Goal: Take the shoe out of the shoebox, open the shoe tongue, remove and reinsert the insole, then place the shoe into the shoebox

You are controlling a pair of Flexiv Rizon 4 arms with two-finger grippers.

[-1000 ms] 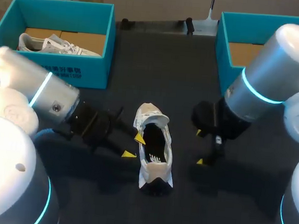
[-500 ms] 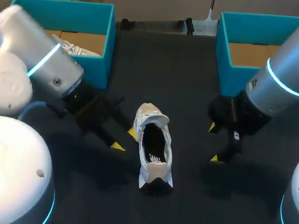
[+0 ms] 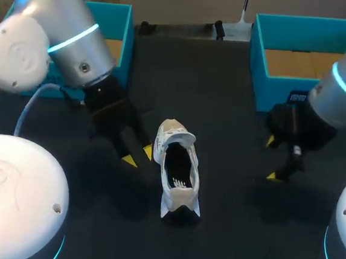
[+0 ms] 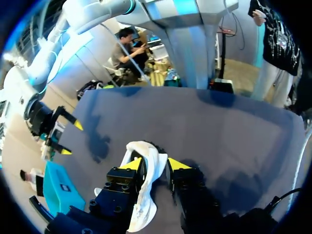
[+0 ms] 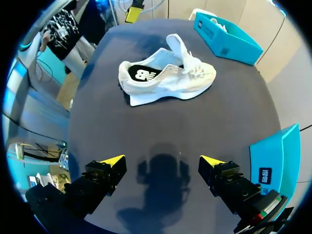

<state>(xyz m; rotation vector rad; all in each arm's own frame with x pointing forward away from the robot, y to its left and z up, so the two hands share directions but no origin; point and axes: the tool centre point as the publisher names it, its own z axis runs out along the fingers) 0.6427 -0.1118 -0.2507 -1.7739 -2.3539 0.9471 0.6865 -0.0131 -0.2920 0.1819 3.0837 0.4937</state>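
The white shoe [image 3: 179, 177] lies on its sole at the middle of the dark table, its tongue [image 3: 174, 132] folded up and the dark insole [image 3: 178, 163] showing inside. My left gripper [image 3: 138, 156] hangs just left of the shoe's front, open, with nothing held. In the left wrist view the shoe [image 4: 148, 163] shows through the gap of the left gripper [image 4: 155, 164], beyond the tips. My right gripper [image 3: 272, 157] stands wide open and empty well to the right of the shoe. From the right wrist the shoe [image 5: 165, 78] lies far ahead of the right gripper [image 5: 161, 160].
A teal shoebox [image 3: 123, 22] stands at the back left, partly behind my left arm; another white shoe [image 5: 200, 12] shows in it. A second teal shoebox [image 3: 260, 64] with a cardboard floor stands at the back right, close to my right arm.
My left gripper has risen a little beside the shoe, its fingers narrowing. My right arm has swung right, away from the shoe. The shoe has stayed put.
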